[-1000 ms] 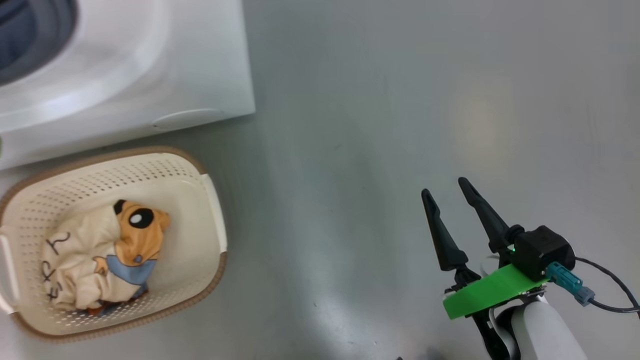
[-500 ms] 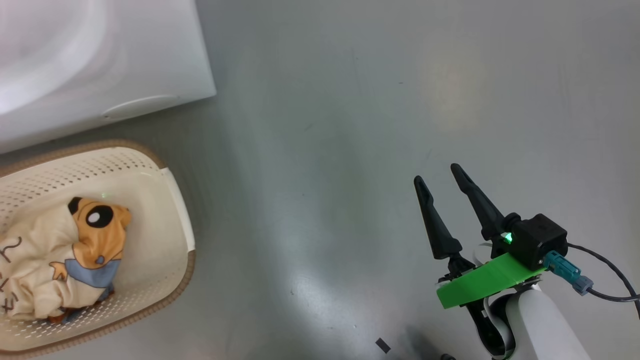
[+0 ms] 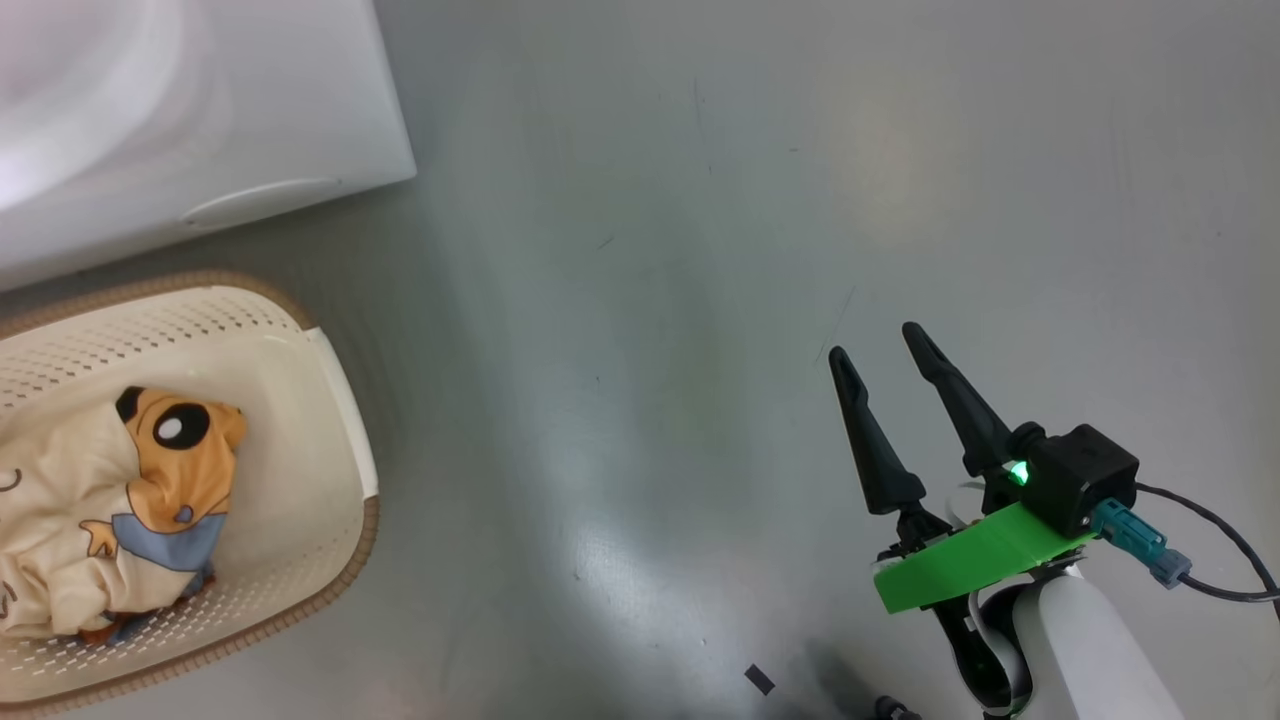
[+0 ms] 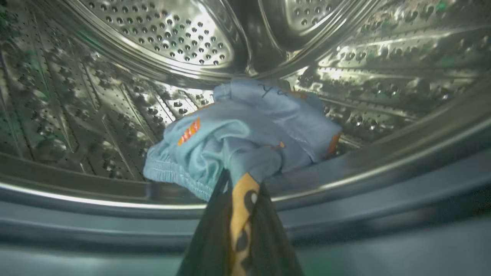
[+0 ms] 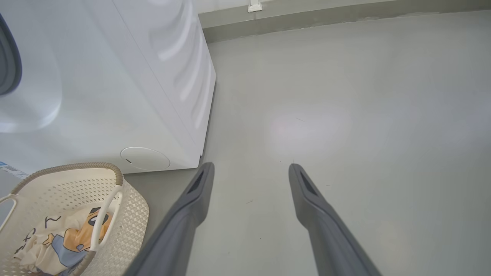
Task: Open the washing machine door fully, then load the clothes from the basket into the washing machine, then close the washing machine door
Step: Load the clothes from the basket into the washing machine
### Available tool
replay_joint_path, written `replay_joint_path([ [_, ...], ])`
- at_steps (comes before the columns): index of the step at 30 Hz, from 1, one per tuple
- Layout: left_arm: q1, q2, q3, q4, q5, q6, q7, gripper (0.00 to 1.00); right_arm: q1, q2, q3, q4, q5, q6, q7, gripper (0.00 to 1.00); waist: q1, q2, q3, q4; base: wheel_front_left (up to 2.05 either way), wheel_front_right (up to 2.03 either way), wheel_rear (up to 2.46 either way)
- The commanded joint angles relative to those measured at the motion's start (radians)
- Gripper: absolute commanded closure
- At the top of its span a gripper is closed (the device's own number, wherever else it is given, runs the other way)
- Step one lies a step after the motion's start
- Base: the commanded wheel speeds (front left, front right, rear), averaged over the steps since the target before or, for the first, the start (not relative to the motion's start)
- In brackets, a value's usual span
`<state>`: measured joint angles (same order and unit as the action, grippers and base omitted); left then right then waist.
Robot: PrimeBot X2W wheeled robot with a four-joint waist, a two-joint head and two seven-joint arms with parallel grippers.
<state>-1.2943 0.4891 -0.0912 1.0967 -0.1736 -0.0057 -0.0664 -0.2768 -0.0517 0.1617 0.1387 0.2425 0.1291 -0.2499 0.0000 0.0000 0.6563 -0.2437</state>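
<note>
Left wrist view showed my left fingers (image 4: 213, 237) pinching the light blue printed fabric (image 4: 245, 134), which lay straight ahead across the grey-blue rubber gasket (image 4: 96, 226) into the perforated steel drum (image 4: 165, 34), while my right fingers (image 3: 870, 440) stood spread.

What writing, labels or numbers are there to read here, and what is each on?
No text reads clearly.
Black scrawled marks on the cream garment in the basket: not legible.
Dark scribble on the light blue garment in the drum: too blurred.
The blue sticker on the washing machine: too small to read.
</note>
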Motion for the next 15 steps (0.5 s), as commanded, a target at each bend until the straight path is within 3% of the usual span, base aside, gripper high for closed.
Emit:
replay_joint_path([
  [1, -0.027, 0.067, 0.011, -0.027, 0.002, 0.004, -0.019, 1.0, 0.002, 0.001, 0.023, -0.026, 0.009, 0.002, -0.012, 0.0, 0.0, 0.0, 0.01, 0.0, 0.0, 0.0, 0.0],
  [7, -0.148, 0.107, 0.023, -0.046, -0.015, -0.02, -0.086, 1.0, -0.011, 0.001, 0.033, -0.035, 0.019, 0.002, -0.012, 0.0, 0.0, 0.0, 0.055, -0.013, 0.0, 0.0, 0.0],
  [15, -0.302, 0.169, -0.001, -0.031, -0.013, -0.078, -0.069, 1.0, -0.034, 0.001, 0.058, -0.037, 0.046, 0.002, -0.012, 0.0, 0.0, 0.0, 0.116, -0.056, 0.0, 0.0, 0.0],
])
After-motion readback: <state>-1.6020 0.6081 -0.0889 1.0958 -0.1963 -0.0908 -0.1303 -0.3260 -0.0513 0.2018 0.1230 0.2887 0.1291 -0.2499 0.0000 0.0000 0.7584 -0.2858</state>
